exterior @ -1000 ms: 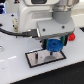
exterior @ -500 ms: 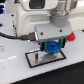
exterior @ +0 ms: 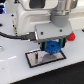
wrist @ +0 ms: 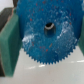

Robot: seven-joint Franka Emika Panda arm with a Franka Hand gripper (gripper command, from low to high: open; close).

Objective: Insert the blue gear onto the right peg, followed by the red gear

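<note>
Exterior view, left to right: plate (exterior: 45, 59), then gripper (exterior: 52, 46) clamped on blue gear (exterior: 52, 48), low over the plate; red gear (exterior: 73, 36) behind. Right peg hidden, probably directly beneath the hub bore.

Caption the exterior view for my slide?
Gripper holds the blue gear low over the black-framed plate.

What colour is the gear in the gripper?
Bright blue gear, clearest in the wrist view.

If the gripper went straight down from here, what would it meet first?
Probably the right peg directly below the gripper, which holds the blue gear. The peg is hidden, and the gap cannot be judged.
</note>
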